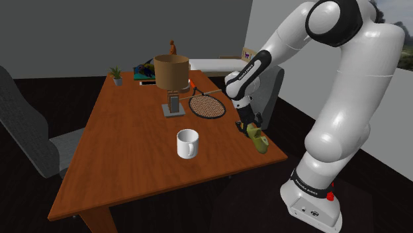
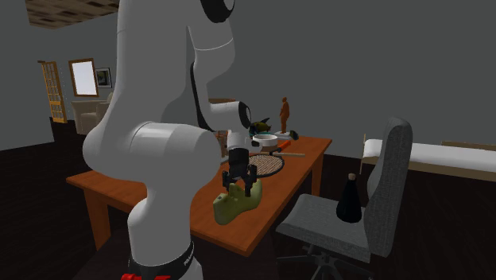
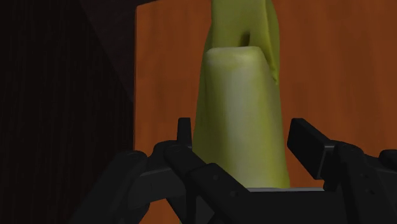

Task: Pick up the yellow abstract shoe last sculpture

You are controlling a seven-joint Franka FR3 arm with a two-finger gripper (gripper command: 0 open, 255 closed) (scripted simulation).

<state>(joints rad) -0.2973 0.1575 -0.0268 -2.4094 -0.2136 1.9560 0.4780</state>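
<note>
At the corner of the brown wooden worktop (image 1: 132,152) nearest the stand, the yellow-green shoe-shaped last sculpture (image 1: 259,138) lies by the edge. Black two-finger tool (image 1: 248,126) sits low over it, fingers apart astride its sides, likely lined up to close.

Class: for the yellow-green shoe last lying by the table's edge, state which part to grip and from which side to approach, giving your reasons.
Probably best: grip the shoe last across its narrow mid-body, coming straight down from above. It lies on the table with slim, near-parallel flanks facing sideways, and the gripper hangs directly over it.
</note>
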